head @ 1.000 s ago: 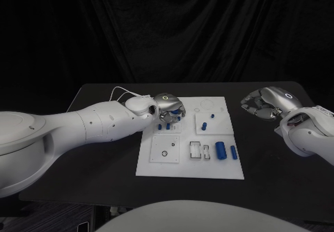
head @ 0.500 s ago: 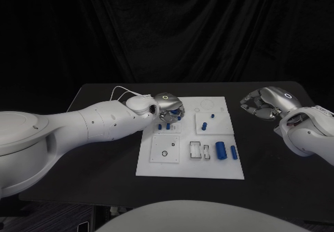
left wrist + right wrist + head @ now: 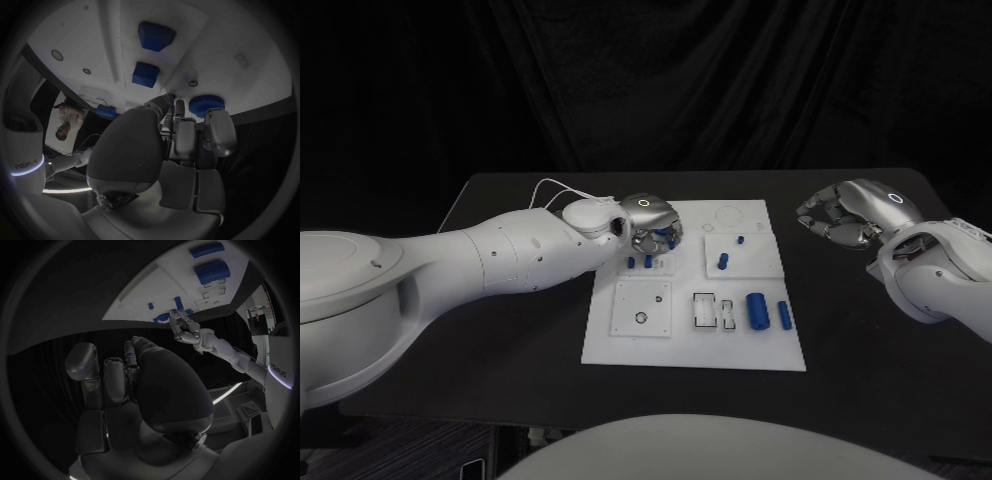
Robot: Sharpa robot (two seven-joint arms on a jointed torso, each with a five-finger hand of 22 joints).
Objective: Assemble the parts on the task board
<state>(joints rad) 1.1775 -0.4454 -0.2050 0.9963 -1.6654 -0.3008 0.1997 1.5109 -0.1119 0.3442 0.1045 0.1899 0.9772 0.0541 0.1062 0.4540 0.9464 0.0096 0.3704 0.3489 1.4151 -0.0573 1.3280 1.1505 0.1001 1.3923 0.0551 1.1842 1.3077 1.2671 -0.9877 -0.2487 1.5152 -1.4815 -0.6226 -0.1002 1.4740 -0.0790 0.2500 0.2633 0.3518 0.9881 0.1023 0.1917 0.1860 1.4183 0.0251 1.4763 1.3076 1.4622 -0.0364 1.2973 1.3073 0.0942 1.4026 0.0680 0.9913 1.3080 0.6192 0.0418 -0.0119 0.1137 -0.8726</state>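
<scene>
Left robot hand (image 3: 651, 221) over task board (image 3: 632, 345) far edge.

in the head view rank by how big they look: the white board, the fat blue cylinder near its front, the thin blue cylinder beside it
1. white board
2. fat blue cylinder
3. thin blue cylinder, similar length but clearly slimmer

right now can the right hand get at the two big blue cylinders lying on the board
Probably yes. The right hand hovers off the task board with fingers curled on nothing, and the blue cylinders lie uncovered at the board's near right. The left hand works at the far end, well clear.
</scene>
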